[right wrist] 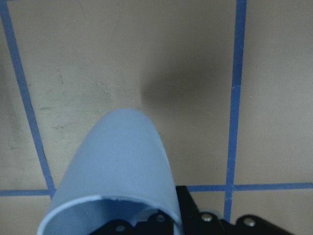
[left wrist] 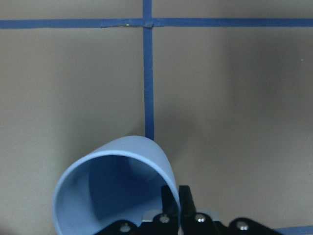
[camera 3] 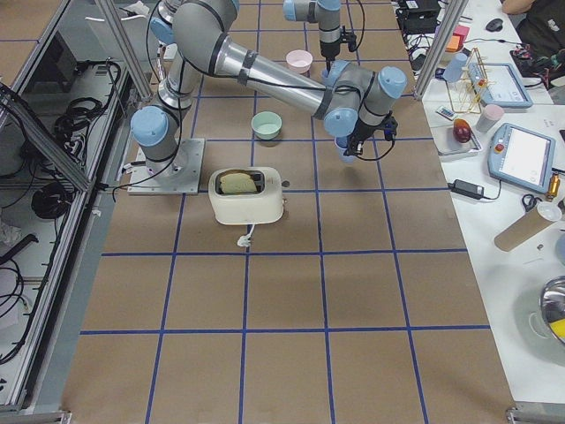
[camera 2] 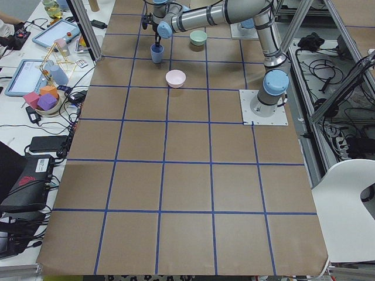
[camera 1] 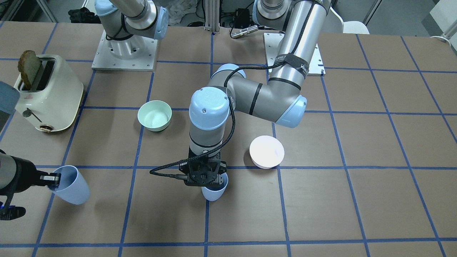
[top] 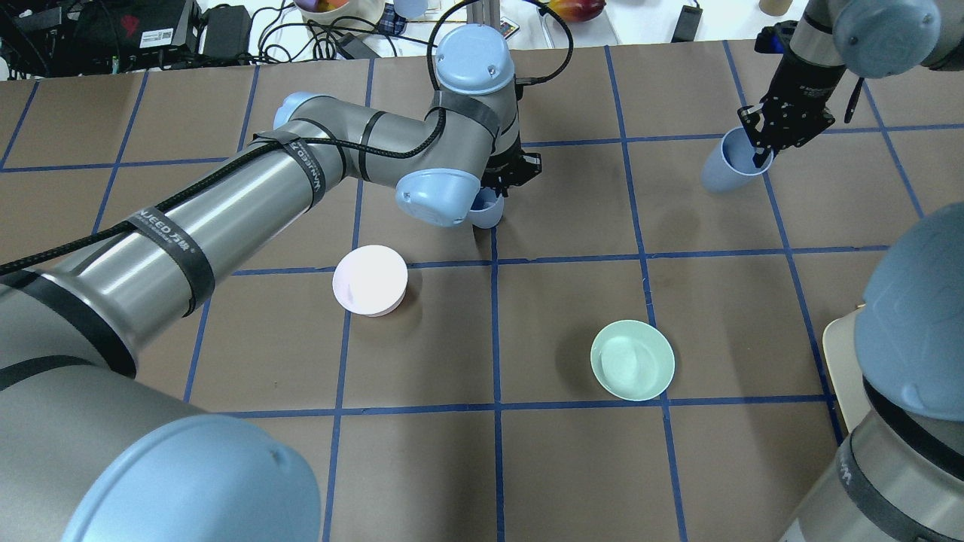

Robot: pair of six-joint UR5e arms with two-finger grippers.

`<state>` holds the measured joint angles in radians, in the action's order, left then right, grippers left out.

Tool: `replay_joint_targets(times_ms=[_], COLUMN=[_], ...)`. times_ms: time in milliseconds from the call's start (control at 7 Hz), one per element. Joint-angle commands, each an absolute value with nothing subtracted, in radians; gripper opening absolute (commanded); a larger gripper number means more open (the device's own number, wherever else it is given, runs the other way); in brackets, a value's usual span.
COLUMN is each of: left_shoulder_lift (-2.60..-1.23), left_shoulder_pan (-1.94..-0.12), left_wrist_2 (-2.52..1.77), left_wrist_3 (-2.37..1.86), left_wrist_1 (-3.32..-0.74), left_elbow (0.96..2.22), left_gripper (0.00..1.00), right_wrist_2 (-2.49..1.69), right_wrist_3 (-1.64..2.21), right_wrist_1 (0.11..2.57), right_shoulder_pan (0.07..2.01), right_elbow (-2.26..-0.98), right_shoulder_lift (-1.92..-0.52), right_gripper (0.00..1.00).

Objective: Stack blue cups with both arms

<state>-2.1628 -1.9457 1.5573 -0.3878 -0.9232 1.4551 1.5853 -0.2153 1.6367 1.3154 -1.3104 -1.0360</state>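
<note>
Two pale blue cups are held by their rims, one in each gripper. My left gripper [camera 1: 207, 182] is shut on the rim of one blue cup [camera 1: 214, 192] near the table's middle, upright and low over a blue tape line; one finger is inside the cup, one outside, as the left wrist view [left wrist: 175, 198] shows. I cannot tell if this cup [left wrist: 110, 188] touches the table. My right gripper [camera 1: 55, 177] is shut on the rim of the other blue cup [camera 1: 72, 186], which hangs tilted above the table, far to the side [top: 724, 164].
A mint-green bowl [camera 1: 154, 115] and a pale pink bowl [camera 1: 266, 151] stand between the robot and the cups. A cream toaster [camera 1: 48, 94] with toast [camera 1: 29, 67] in it stands on the right arm's side.
</note>
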Motion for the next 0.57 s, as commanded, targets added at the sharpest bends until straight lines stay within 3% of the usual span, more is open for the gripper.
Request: replay_joint_targets(times_ms=[0,429], left_shoulder_lift=[-2.151,-2.047], left_shoulder_pan=[-1.944,-1.852], left_wrist_2=[1.554,1.503], left_wrist_3=[-0.446,-0.431], left_wrist_1=[-0.917,-0.998], left_elbow=[1.453,1.45], left_gripper=[1.0,1.0], right_wrist_2=[1.572,1.521], right_wrist_3=[-0.117,0.065], right_wrist_1=[1.53,1.468], right_shoulder_pan=[1.363,1.503], right_elbow=[-1.269,-1.27], right_shoulder_lift=[-1.072,-1.118], right_gripper=[0.0,0.0])
